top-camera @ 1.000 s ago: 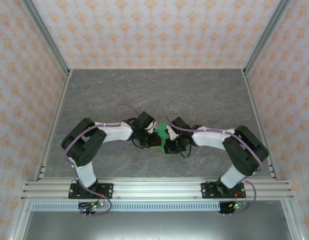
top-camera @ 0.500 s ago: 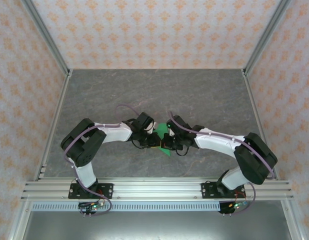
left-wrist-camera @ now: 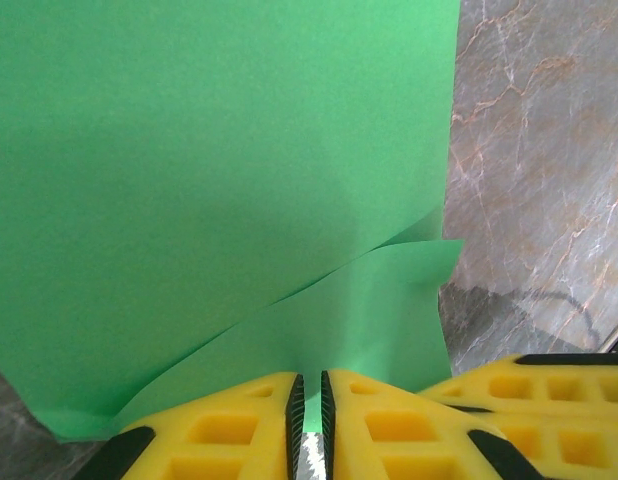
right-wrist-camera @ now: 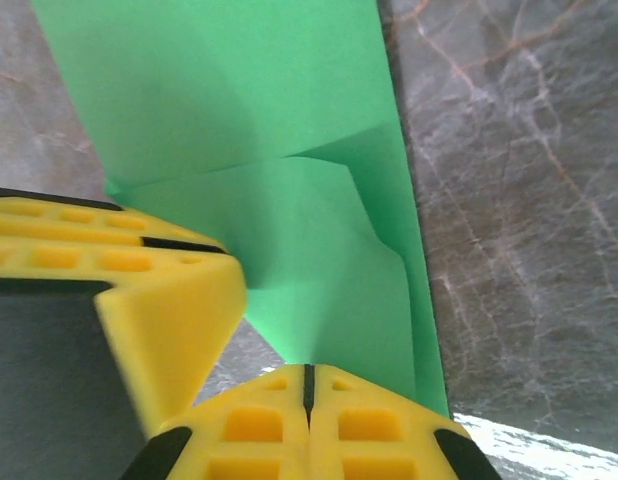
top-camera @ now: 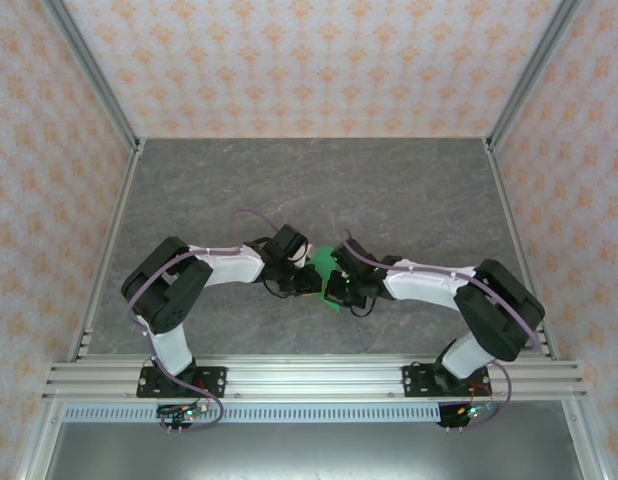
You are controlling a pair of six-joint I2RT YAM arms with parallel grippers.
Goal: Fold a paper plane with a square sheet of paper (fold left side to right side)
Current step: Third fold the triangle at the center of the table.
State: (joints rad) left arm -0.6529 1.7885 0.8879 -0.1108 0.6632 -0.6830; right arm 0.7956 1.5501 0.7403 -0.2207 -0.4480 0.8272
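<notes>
Top external view: the left arm [top-camera: 224, 265] and right arm [top-camera: 429, 280] reach inward and meet just in front of the middle of the grey marbled table [top-camera: 389, 190]. The paper [top-camera: 323, 262] lies between their wrists, with green showing above and below the point where they meet.

Left wrist view: the left gripper [left-wrist-camera: 308, 378] has its yellow jaws drawn almost together, leaving a thin slit, and the paper's near edge runs down into that slit, but it is not pinched there. The paper spreads away from the jaws in two layers, a broad plain sheet over a lower flap whose corner points right. It casts a shadow on the table beside it. Another yellow finger sits at the lower right.

Right wrist view: the right gripper [right-wrist-camera: 307, 368] has its jaws pressed fully together on a narrowing end of the paper. Above it the green surface shows slanting creases and overlapping folds. A yellow finger of the left gripper lies at the left, just beside the paper.
</notes>
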